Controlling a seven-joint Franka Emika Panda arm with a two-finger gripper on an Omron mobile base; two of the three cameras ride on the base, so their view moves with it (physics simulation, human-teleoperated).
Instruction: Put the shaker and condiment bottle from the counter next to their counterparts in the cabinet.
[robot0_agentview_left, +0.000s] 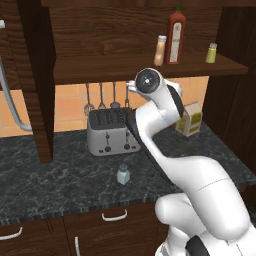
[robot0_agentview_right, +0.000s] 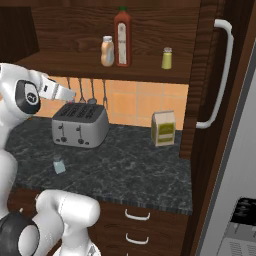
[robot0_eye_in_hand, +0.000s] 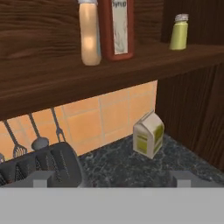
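Black marbled counter (robot0_agentview_left: 60, 175) carries toaster (robot0_agentview_left: 107, 132) and shaker (robot0_agentview_left: 123, 174); gripper (robot0_eye_in_hand: 113, 177) jaws wide, empty

The condiment bottle (robot0_agentview_left: 160, 50) stands on the cabinet (robot0_agentview_left: 125, 67) shelf just left of the sauce bottle (robot0_agentview_left: 175, 37); the shaker (robot0_agentview_left: 123, 175) sits on the counter (robot0_agentview_left: 60, 175) before the toaster (robot0_agentview_left: 111, 132).

Even soft light, faint shadows, sharp render
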